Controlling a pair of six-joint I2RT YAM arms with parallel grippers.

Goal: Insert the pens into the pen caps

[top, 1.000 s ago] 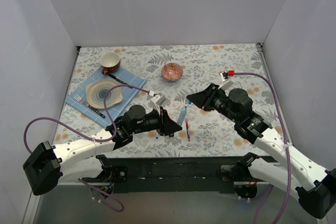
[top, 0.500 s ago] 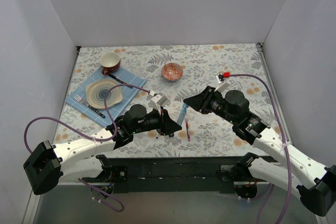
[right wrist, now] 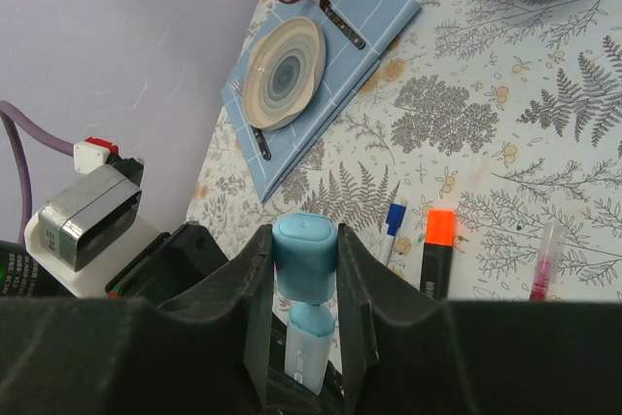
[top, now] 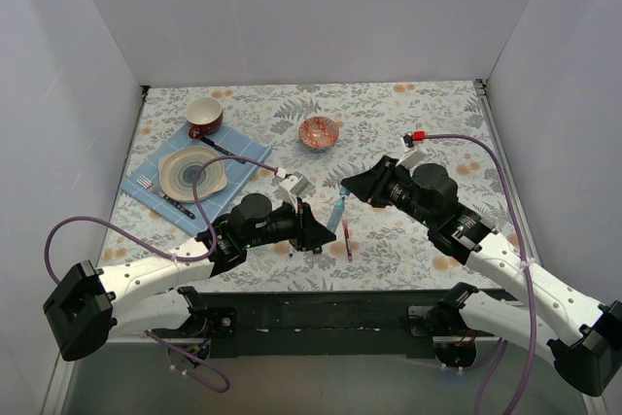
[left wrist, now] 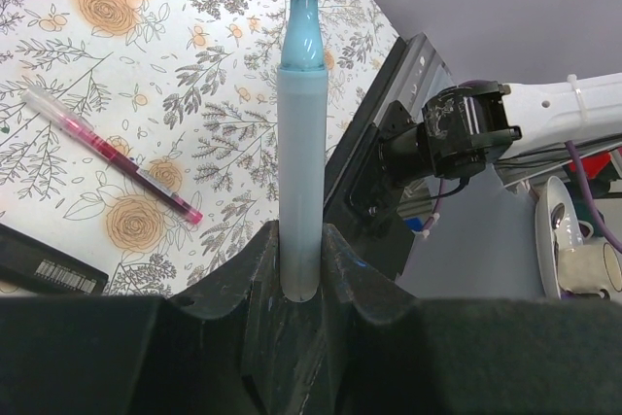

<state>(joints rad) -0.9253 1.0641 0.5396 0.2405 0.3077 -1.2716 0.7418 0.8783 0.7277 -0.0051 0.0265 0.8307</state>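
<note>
1. Floral table [top: 389, 114]: magenta-red pen [left wrist: 112, 155] and orange-ended black marker [right wrist: 438, 255] lie loose near its front.
2. Left end effector [left wrist: 301, 240] is clenched on the light blue pen [left wrist: 301, 123], tip outward.
3. Right end effector [right wrist: 304, 240] is clenched on the light blue cap [right wrist: 304, 258], with the pen tip at the cap's mouth, above the table.

The left gripper [top: 324, 230] is holding a light blue pen [top: 337, 213] out over the flowered table [top: 408, 114], slanting up toward the right gripper [top: 350, 185], which is meeting the pen's far end. A thin magenta pen [top: 347, 238] is lying just beside them on the cloth. A patterned bowl [top: 319, 132] is sitting farther back. At the far left, a plate [top: 191, 173] is resting on a blue mat [top: 245, 164], with a red cup [top: 204, 115] at the mat's back corner.
</note>
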